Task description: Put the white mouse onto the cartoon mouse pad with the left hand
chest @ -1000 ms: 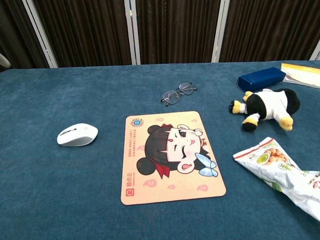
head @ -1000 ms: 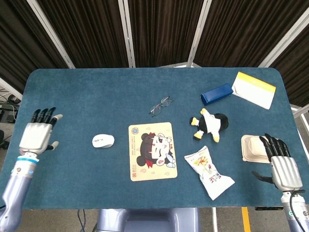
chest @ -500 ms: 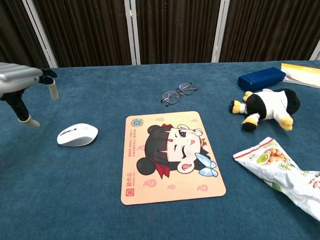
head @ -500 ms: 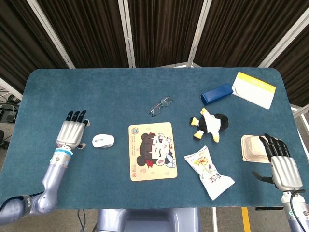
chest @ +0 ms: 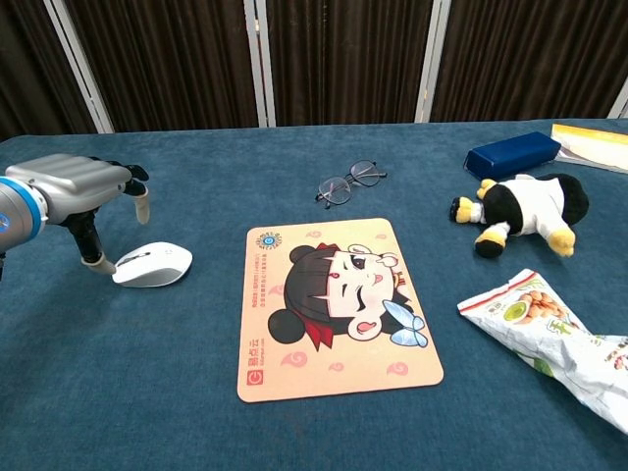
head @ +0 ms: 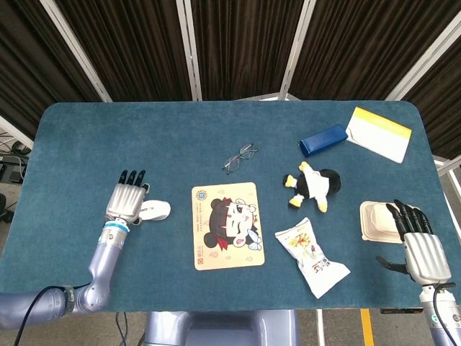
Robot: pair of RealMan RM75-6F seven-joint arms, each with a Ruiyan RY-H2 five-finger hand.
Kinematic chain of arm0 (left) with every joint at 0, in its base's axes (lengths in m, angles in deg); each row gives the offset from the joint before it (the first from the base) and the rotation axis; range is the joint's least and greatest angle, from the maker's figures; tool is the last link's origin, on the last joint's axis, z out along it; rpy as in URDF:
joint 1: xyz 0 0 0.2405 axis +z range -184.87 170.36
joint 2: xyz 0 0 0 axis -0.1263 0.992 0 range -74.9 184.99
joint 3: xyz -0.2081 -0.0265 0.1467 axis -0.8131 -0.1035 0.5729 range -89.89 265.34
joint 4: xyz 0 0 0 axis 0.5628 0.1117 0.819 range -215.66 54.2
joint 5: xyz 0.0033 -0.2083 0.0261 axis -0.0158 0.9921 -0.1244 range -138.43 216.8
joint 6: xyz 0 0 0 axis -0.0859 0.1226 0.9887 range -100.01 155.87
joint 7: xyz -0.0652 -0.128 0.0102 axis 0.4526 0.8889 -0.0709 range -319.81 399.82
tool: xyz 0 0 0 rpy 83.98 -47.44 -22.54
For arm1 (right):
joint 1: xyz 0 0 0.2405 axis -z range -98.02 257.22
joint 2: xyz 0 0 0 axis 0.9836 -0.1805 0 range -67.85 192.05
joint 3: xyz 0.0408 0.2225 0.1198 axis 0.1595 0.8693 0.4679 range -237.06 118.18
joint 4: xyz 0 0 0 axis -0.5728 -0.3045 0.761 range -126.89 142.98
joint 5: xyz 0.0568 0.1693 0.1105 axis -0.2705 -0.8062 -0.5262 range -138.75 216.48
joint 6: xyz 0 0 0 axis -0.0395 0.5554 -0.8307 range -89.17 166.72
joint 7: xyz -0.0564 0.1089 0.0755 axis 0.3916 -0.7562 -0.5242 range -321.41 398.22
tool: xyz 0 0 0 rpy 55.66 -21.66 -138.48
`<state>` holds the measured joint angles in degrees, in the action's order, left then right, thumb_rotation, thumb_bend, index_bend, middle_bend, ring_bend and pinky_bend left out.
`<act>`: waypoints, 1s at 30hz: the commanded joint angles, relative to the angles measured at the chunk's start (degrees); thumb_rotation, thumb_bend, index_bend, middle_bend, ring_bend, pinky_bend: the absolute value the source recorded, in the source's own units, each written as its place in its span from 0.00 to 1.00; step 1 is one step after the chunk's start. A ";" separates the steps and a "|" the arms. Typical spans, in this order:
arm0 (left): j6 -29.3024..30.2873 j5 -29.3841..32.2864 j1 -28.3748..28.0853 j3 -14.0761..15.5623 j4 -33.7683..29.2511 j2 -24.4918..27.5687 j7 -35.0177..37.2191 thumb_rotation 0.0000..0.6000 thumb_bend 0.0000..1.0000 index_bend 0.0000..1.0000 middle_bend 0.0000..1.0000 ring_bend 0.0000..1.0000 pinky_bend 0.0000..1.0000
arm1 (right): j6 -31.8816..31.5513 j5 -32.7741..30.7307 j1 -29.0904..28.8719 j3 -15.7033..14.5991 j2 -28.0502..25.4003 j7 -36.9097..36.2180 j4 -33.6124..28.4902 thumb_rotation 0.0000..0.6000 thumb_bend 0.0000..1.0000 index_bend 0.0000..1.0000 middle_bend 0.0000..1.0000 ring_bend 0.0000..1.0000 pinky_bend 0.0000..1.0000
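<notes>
The left hand [chest: 83,186] hangs open just above the left end of the mouse [chest: 152,264], fingers apart and holding nothing; one fingertip is very near the mouse, and I cannot tell if it touches. The mouse lies on the table [head: 86,137], the pad [chest: 334,304] further to the hand's right. If the fingers close too far left, the smooth mouse may slip away. The right hand [head: 420,245] rests open, far away.
</notes>
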<state>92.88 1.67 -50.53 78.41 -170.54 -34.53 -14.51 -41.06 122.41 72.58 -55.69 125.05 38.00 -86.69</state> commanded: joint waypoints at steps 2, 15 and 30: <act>0.47 0.44 -0.54 0.31 0.51 -0.75 -0.22 1.00 0.13 0.32 0.00 0.00 0.00 | 0.00 0.00 0.00 -0.01 0.00 0.00 0.00 1.00 0.11 0.00 0.00 0.00 0.00; 0.17 3.55 -2.44 0.28 4.95 -4.79 -0.78 1.00 0.13 0.32 0.00 0.00 0.00 | 0.01 -0.05 -0.01 -0.01 -0.01 0.06 -0.05 1.00 0.11 0.00 0.00 0.00 0.00; -0.52 5.16 -4.07 0.63 7.62 -8.18 -1.56 1.00 0.14 0.32 0.00 0.00 0.00 | 0.11 0.01 -0.05 -0.07 -0.13 -0.20 -0.05 1.00 0.11 0.00 0.00 0.00 0.00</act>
<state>92.47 6.65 -54.47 79.04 -163.06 -42.54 -15.91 -40.96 122.42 72.54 -55.76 124.92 37.81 -86.75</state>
